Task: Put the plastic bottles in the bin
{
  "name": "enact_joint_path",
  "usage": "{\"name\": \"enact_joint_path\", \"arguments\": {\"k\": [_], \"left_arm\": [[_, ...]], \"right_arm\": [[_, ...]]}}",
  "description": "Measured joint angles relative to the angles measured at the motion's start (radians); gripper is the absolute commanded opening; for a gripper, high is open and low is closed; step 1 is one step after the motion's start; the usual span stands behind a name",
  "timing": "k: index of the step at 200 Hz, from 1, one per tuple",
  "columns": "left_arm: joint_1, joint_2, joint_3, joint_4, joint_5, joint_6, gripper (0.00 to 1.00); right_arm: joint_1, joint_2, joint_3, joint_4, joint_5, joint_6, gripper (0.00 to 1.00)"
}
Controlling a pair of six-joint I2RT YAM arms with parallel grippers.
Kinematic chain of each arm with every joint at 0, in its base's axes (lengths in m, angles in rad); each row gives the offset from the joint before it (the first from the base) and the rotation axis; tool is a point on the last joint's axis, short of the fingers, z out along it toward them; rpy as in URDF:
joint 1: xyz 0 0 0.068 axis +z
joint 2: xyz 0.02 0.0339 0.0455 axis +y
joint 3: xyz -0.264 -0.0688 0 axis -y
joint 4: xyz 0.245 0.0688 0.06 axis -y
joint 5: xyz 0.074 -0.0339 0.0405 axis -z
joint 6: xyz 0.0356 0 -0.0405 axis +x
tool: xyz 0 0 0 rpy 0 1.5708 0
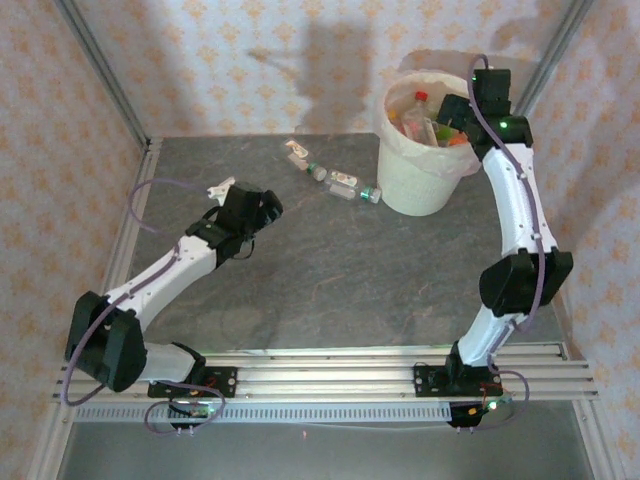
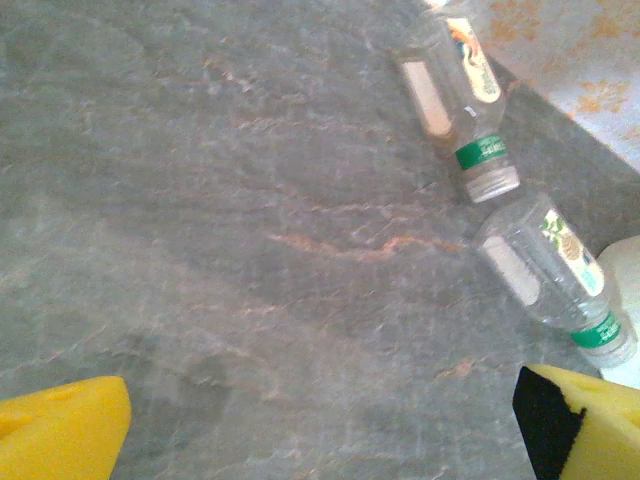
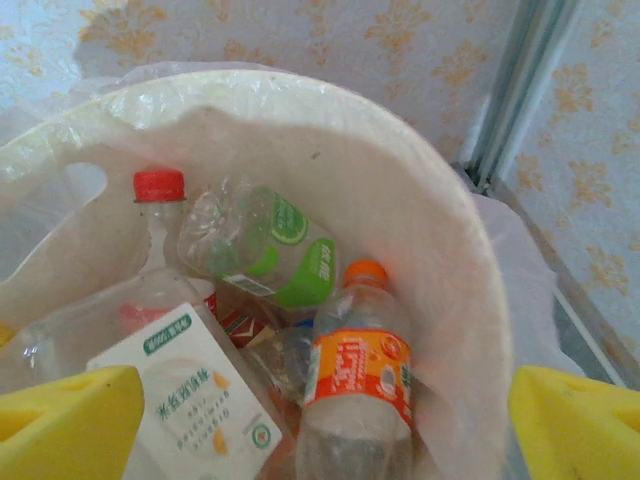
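Two clear plastic bottles with green neck bands lie on the grey table, one (image 1: 300, 157) (image 2: 455, 90) farther back than the other (image 1: 348, 185) (image 2: 555, 270). My left gripper (image 1: 268, 205) (image 2: 320, 440) hovers open over bare table, short of them. The bin (image 1: 420, 190) (image 3: 300, 95) stands at the back right, a white bucket with a pale bag over its rim. Inside lie several bottles: an orange-labelled one (image 3: 360, 370), a green-labelled one (image 3: 275, 250), a red-capped one (image 3: 160, 190) and a white-labelled one (image 3: 200, 405). My right gripper (image 1: 452, 115) (image 3: 325, 430) hangs open above the bin, gripping nothing.
Patterned walls and metal frame posts (image 1: 105, 70) close the table at the back and sides. A small white piece (image 1: 220, 187) is mounted on the left gripper. The bin's edge (image 2: 625, 290) shows just past the nearer bottle.
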Motion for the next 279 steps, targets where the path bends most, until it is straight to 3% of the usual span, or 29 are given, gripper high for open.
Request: {"name": "enact_joint_path", "arguments": {"k": [26, 55, 105, 131, 187, 231, 279], "left_arm": [[0.000, 0.101, 0.099, -0.003, 0.010, 0.000, 1.00], [0.000, 0.242, 0.255, -0.029, 0.018, 0.004, 1.00], [0.000, 0.564, 0.627, -0.085, 0.026, 0.019, 1.00], [0.000, 0.736, 0.815, -0.146, 0.024, 0.016, 1.00], [0.000, 1.030, 1.183, -0.310, -0.005, 0.003, 1.00], [0.000, 1.186, 1.376, -0.370, -0.013, 0.001, 1.00], [0.000, 1.335, 1.554, -0.419, -0.012, 0.008, 0.92]], "right_arm": [[0.000, -0.127, -0.124, 0.051, -0.022, 0.007, 0.97], [0.020, -0.293, -0.305, 0.151, -0.133, 0.035, 0.99], [0.148, -0.481, -0.581, 0.325, -0.399, 0.112, 0.99], [0.207, -0.539, -0.711, 0.381, -0.473, 0.145, 0.99], [0.238, -0.587, -0.785, 0.363, -0.476, 0.170, 0.99], [0.238, -0.610, -0.786, 0.329, -0.447, 0.170, 0.99], [0.238, -0.630, -0.793, 0.305, -0.420, 0.170, 0.99]]}}
